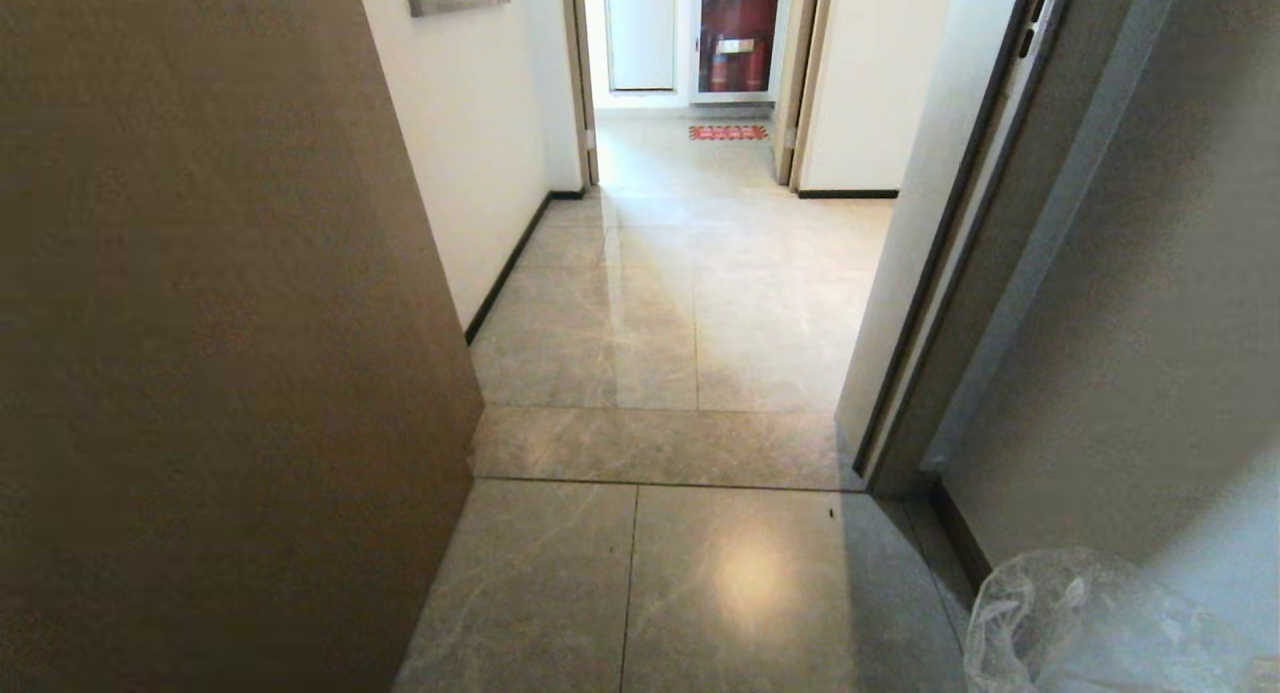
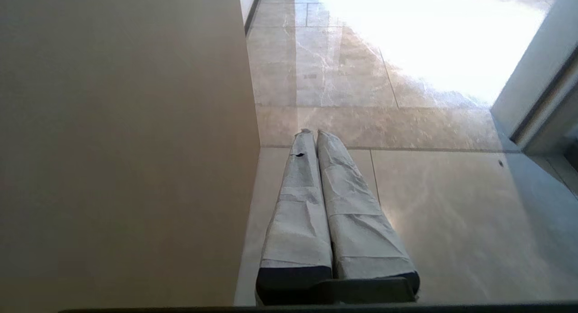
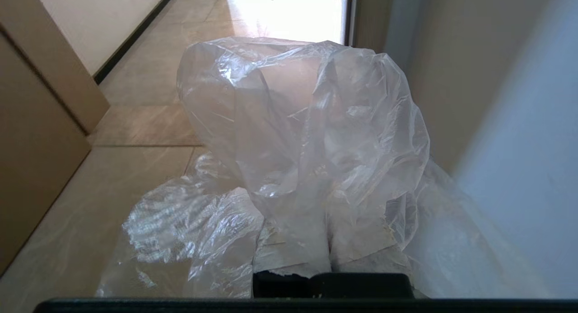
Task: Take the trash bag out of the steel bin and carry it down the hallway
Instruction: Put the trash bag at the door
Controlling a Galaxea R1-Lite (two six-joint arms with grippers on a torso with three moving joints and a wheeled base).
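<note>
Right wrist view: the right hand [image 3: 332, 259] is clamped on the bag [image 3: 311, 137], which billows up over its fingers. Head view catches the bag [image 1: 1090, 623] low on the right, hallway [image 1: 690, 303] ahead. Left hand [image 2: 314, 134] closed, empty.

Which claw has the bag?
The right claw: its fingers are shut on the clear trash bag, which bunches over them. The left claw is shut on nothing.

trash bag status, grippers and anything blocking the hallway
Right gripper shut on trash bag. Left gripper shut, empty. Hallway ahead, brown panel close on the left.
</note>
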